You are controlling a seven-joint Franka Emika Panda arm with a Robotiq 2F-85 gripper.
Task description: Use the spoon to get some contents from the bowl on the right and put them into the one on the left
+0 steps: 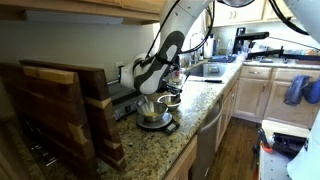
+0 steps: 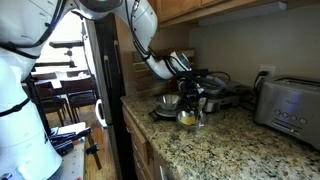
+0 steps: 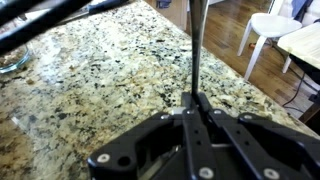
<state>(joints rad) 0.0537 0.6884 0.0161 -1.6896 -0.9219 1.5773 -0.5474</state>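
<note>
The granite countertop (image 1: 190, 132) (image 2: 235, 150) (image 3: 100, 90) carries all items of the work area and runs along wooden cabinets in both exterior views. The robot arm (image 1: 172, 45) (image 2: 148, 45) descends from above to a point over the middle of the countertop. A stack of wooden cutting boards (image 1: 60, 110) stands upright in the foreground of an exterior view, well apart from the bowls. A metal toaster (image 2: 290, 105) stands at the wall end of the countertop, near the bowls but not touching them. Two bowls sit just beside each other directly under the arm: a glass bowl (image 1: 152, 114) (image 2: 188, 118), which appears to hold something yellowish, and a second bowl (image 1: 171, 99) (image 2: 167, 101) behind it. In the wrist view only a glass rim (image 3: 12, 62) shows at the left edge; which bowl it belongs to cannot be determined. The gripper (image 1: 160, 92) (image 2: 187, 88) (image 3: 195, 102) hangs just above the bowls. Its fingers are nearly closed on the handle of the spoon (image 3: 194, 50). The handle extends straight away from the fingertips over bare granite; its scoop end lies outside the wrist view and is too small to resolve in the exterior views.
</note>
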